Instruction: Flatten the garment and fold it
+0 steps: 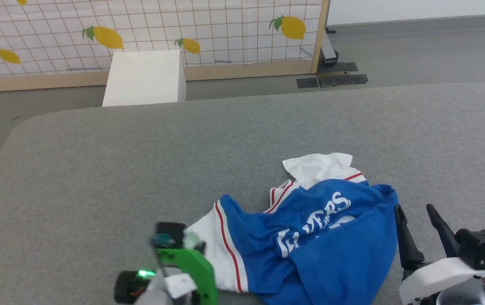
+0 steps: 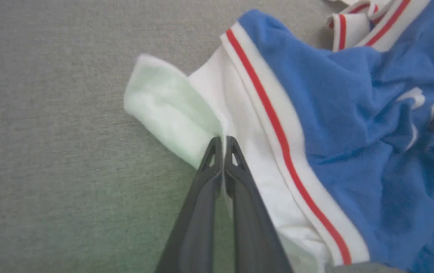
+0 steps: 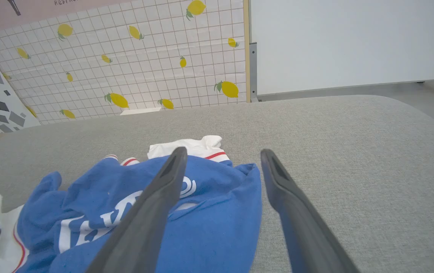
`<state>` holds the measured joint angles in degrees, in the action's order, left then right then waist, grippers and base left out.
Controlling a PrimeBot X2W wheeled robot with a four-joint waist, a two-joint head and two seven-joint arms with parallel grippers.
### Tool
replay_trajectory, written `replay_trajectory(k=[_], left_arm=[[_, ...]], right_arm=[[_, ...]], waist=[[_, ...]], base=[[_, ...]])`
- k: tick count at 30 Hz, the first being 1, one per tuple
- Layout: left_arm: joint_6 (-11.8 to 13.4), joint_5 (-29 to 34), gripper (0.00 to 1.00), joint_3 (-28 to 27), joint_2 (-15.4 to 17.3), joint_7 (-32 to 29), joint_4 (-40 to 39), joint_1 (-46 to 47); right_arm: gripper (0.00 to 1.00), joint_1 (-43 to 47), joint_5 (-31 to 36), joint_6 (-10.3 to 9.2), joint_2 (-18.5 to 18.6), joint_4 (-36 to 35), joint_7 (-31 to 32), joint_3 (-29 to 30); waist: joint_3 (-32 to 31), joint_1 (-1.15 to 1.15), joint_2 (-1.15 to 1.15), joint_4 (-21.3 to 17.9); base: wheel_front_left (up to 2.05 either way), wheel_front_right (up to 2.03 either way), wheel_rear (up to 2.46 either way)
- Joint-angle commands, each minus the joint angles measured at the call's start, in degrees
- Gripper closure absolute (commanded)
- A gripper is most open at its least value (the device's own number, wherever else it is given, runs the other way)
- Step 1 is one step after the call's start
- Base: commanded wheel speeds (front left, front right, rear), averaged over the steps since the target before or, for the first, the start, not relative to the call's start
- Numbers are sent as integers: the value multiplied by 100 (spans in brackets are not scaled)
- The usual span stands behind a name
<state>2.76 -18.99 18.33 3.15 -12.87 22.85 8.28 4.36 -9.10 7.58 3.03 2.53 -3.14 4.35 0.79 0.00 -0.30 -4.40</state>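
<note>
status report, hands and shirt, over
Left hand shut on white sleeve of the garment. Right hand open beside it. Garment crumpled on the grey table, not yet flat. White box beyond the table's far edge.

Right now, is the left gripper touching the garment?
Touching. The left wrist view shows the left gripper shut, its tips pinching the white sleeve edge of the garment.
</note>
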Motion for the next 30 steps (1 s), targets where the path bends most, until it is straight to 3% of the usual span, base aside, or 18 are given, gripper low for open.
replay_trajectory(k=[1, 8, 14, 19, 20, 21, 22, 27, 30], left_arm=[[87, -78, 100, -141, 74, 163, -75, 52], [529, -447, 100, -1114, 369, 1009, -453, -176], [753, -712, 100, -1594, 554, 1058, -424, -607], [894, -942, 100, -1750, 507, 787, -257, -840], [863, -995, 65, -1776, 475, 851, -297, -846], [815, -1046, 6, -1795, 440, 942, -349, -845], [738, -1111, 0, -1821, 394, 1095, -421, -845], [280, -1073, 0, -1817, 271, 2396, -820, -715], [102, -858, 0, -1775, 251, 2711, -941, -539]], right_arm=[[0, -39, -36, -9, -15, 3, -49, 9], [0, -70, -42, -9, -15, -17, -31, 46], [0, -124, -69, -9, -15, -25, -1, 36], [0, -172, -43, -9, -15, -2, 141, 32], [0, -200, -35, -9, -15, 12, 174, 41], [0, -233, -15, -9, -15, 24, 206, 51], [0, -294, 25, -9, -15, 34, 241, 46], [0, -1005, 199, -9, -15, 276, 430, 72], [0, -1542, 303, -9, -15, 683, 610, 129]], waist=[[17, 0, 30, 18], [40, 0, 30, 164], [88, 0, 30, 316], [145, 0, 30, 419], [161, 0, 30, 441], [176, 0, 30, 463], [194, 0, 30, 484], [405, 0, 30, 607], [557, 0, 30, 709]], base=[[0, 0, 0], [0, 0, 0], [0, 0, 0], [0, 0, 0], [0, 0, 0], [0, 0, 0], [0, 0, 0], [0, 0, 0], [0, 0, 0]])
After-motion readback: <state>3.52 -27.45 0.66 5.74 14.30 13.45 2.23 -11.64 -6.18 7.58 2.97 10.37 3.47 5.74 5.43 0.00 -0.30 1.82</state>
